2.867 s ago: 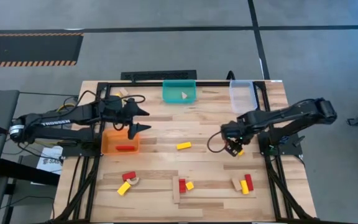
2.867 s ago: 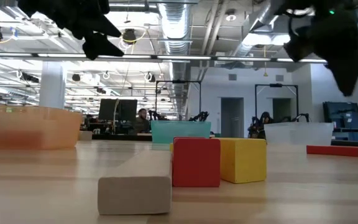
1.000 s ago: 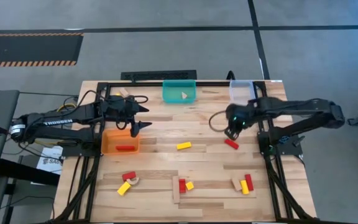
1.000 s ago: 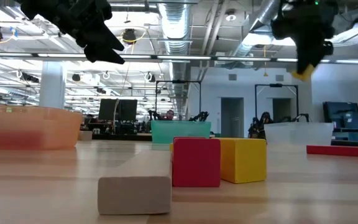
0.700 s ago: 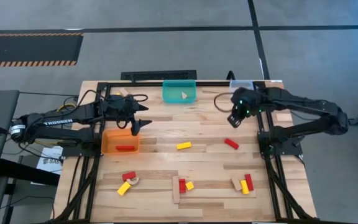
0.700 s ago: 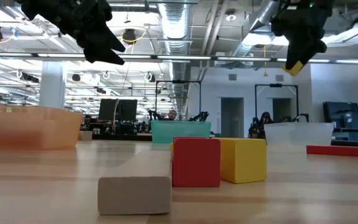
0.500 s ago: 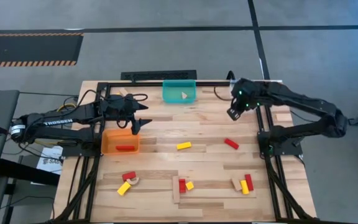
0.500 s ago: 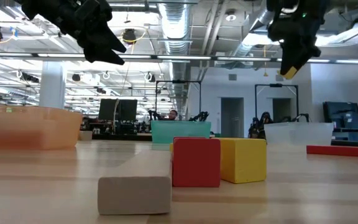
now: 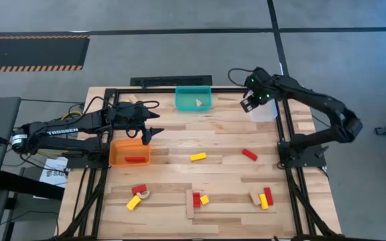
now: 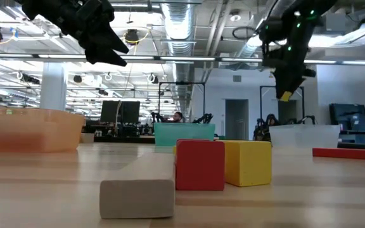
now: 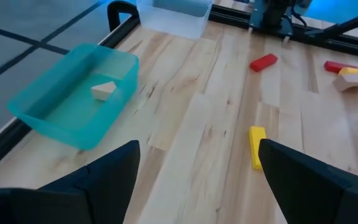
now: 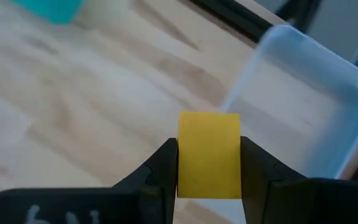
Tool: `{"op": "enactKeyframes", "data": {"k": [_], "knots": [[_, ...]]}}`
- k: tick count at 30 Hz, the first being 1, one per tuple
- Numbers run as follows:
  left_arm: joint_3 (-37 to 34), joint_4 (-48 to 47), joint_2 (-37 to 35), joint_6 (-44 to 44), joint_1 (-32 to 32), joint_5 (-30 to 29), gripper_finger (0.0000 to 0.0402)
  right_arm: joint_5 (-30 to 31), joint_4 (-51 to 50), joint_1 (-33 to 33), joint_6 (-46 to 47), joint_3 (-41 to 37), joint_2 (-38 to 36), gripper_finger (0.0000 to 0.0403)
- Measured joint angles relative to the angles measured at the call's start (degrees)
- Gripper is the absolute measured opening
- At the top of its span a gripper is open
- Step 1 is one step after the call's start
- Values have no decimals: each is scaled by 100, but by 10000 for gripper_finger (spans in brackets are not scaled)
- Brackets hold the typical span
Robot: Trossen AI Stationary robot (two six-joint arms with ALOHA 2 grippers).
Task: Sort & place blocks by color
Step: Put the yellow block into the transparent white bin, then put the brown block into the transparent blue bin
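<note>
My right gripper (image 9: pixel 250 102) is high over the table's far right, beside the clear bin (image 9: pixel 265 110), shut on a yellow block (image 12: pixel 209 154) that also shows in the low view (image 10: pixel 286 95). My left gripper (image 9: pixel 154 127) is open and empty above the table, just beyond the orange bin (image 9: pixel 129 152), which holds a red bar. The teal bin (image 9: pixel 194 99) holds a pale wood piece (image 11: pixel 104 91). Loose on the table lie a yellow bar (image 9: pixel 198 156), a red bar (image 9: pixel 249 154) and three clusters of red, yellow and wood blocks along the near edge. My right gripper pinches the yellow block by its two opposite sides (image 12: pixel 185 155) between its two fingers. The block is lifted clear, high above the table, sticking out past the fingertips and just short of the clear bin's rim.
Block clusters lie at near left (image 9: pixel 138 195), near centre (image 9: pixel 197 199) and near right (image 9: pixel 263 197). A black frame rail (image 9: pixel 179 89) runs along the far edge. The bare wood between the yellow bar and the bins is open room.
My right gripper has carried the yellow block from over the table's right middle toward the far edge, up to the clear bin, after shutting on it and rising. The red bar stays where it lay. My left arm has kept still.
</note>
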Motion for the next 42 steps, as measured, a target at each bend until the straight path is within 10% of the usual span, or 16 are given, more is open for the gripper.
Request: {"op": "enactKeyframes", "data": {"k": [14,29,42], "knots": [[0,-74,0,-514,0,17,316,835,141,-1184,243,0,1386,145],[0,-74,0,-588,-2,26,316,719,-92,-1328,43,0,1462,293],[2,-54,0,948,2,357,316,-151,-1106,657,1509,0,-111,295]]}}
